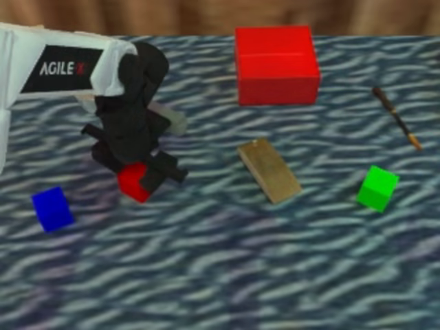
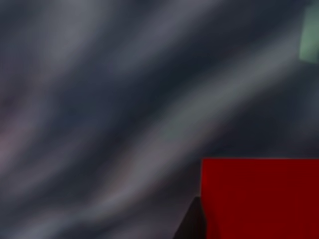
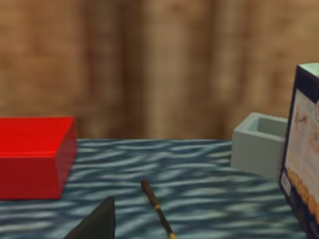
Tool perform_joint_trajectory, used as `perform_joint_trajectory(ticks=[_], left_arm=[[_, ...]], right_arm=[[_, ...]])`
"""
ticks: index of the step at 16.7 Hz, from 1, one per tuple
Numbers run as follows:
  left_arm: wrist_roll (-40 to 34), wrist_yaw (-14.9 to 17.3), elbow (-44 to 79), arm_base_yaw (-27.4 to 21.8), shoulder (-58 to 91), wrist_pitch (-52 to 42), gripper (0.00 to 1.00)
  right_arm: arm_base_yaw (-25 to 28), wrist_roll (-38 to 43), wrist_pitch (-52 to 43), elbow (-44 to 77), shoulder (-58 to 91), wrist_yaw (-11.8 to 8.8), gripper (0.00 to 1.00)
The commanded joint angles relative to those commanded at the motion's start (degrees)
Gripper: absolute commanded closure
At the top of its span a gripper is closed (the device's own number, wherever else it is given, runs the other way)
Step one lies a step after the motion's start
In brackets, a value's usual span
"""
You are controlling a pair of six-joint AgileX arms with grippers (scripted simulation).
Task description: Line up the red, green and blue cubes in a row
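At the table's left, the left gripper (image 1: 141, 175) clasps the bright red cube (image 1: 134, 183).

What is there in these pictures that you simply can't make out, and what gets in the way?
- Top view: the left gripper covers part of the red cube; whether its fingers have closed on the cube is unclear.
- Left wrist view: the red cube is cut off by the edge, and the cloth around it is a blur.
- Right wrist view: the printed box is cut off by the edge, its print unreadable.
- The right arm is outside the top view.
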Motion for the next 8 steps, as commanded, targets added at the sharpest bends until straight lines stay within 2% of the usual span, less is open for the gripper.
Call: perform_joint_trajectory(ticks=[1,2,8], left_arm=[[0.0,0.0,0.0,0.0,0.0,0.0,0.98],[0.0,0.0,0.0,0.0,0.0,0.0,1.0],[0.0,0.0,0.0,0.0,0.0,0.0,1.0]], right_arm=[[0.0,0.0,0.0,0.0,0.0,0.0,0.0],[0.0,0.0,0.0,0.0,0.0,0.0,0.0],[0.0,0.0,0.0,0.0,0.0,0.0,0.0]])
